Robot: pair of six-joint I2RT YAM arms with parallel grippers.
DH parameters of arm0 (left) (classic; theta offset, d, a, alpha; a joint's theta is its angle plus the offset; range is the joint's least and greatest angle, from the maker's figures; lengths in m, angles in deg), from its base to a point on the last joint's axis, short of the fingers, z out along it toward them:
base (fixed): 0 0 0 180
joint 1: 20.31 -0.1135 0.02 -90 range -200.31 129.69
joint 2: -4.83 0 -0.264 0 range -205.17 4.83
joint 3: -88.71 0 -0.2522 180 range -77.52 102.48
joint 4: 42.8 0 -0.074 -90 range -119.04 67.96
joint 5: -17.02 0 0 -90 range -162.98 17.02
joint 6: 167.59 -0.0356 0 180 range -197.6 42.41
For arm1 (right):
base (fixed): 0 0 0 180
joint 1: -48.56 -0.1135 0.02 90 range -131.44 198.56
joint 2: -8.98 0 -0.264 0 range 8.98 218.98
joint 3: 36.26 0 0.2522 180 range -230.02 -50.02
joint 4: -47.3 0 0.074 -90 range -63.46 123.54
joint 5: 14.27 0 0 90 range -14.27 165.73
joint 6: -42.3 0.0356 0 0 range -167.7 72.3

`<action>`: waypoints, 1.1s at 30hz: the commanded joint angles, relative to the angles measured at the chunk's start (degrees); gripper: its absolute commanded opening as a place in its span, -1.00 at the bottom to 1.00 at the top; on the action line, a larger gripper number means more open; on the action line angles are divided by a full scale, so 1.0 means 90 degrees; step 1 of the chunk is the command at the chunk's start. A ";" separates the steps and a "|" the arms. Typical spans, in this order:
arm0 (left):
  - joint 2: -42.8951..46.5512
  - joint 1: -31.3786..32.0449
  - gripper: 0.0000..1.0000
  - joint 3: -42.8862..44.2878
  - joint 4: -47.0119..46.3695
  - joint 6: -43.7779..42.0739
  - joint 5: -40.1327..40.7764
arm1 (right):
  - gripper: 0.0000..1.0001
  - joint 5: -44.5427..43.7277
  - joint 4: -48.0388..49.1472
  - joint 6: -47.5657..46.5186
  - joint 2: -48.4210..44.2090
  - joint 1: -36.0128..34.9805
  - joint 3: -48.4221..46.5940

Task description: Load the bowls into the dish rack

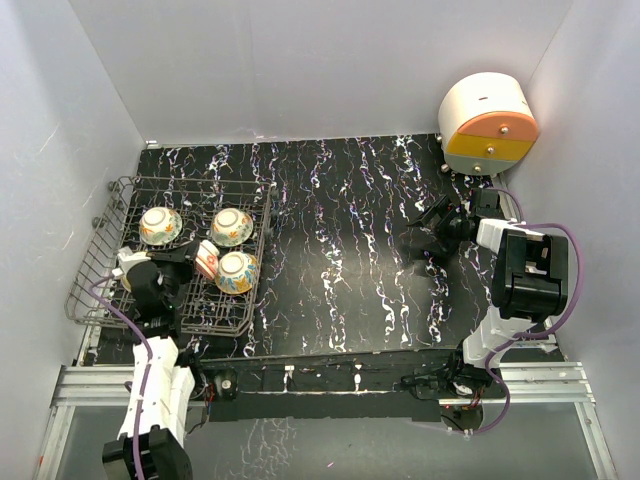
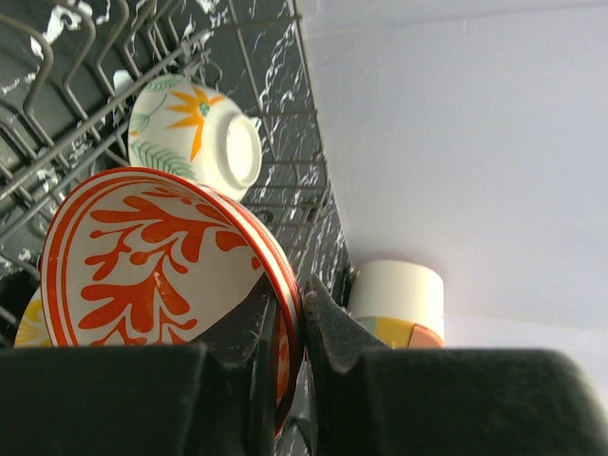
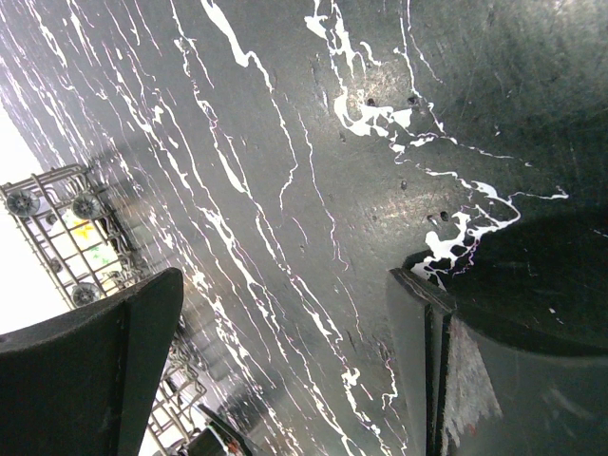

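The dark wire dish rack (image 1: 190, 182) stands at the table's left. Three bowls rest in it upside down: one at the back left (image 1: 160, 225), one at the back middle (image 1: 232, 226), one nearer (image 1: 237, 272). My left gripper (image 1: 195, 262) hangs over the rack, shut on the rim of a red-orange bowl (image 1: 207, 258). In the left wrist view the fingers (image 2: 302, 304) pinch that bowl's rim (image 2: 142, 261), and a bowl with an orange star (image 2: 195, 133) lies behind among the rack wires (image 2: 85, 57). My right gripper (image 1: 425, 235) is open and empty above the table (image 3: 285, 361).
A round white, yellow and orange container (image 1: 488, 125) stands at the back right corner, also in the left wrist view (image 2: 399, 304). White walls close in the black marbled table (image 1: 340, 250). The rack's corner (image 3: 57, 218) shows in the right wrist view.
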 commanded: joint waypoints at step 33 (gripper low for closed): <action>0.1582 -0.0678 -1.00 -0.0518 0.2531 0.0637 0.0608 | 0.82 -0.0021 0.0311 -0.0130 0.0362 -0.0034 0.0092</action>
